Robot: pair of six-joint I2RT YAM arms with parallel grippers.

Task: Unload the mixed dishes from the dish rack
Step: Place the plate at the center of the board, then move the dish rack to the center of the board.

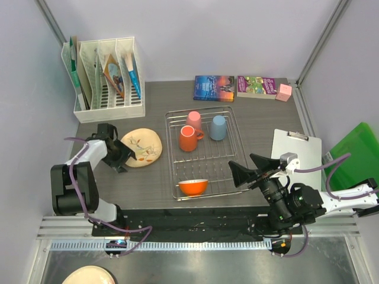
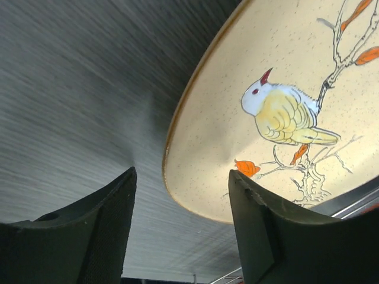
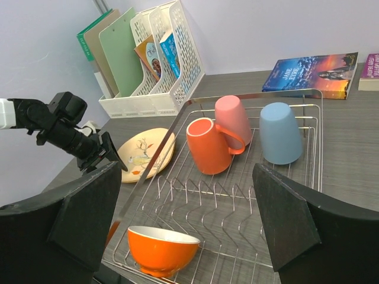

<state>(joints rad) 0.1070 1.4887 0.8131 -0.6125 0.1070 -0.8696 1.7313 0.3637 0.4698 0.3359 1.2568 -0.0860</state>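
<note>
The silver wire dish rack sits mid-table. In it are an orange mug, a pink cup and a light blue cup at the far end, and an orange bowl, white inside, at the near end. The cream floral plate lies on the table left of the rack. My left gripper is open and empty at the plate's left edge; the wrist view shows the plate just beyond the fingers. My right gripper is open and empty at the rack's near right corner, facing the bowl and mug.
A white slotted file organiser stands at the back left. Two books and a pink block lie along the back. A clipboard lies right of the rack, with a green board beyond it.
</note>
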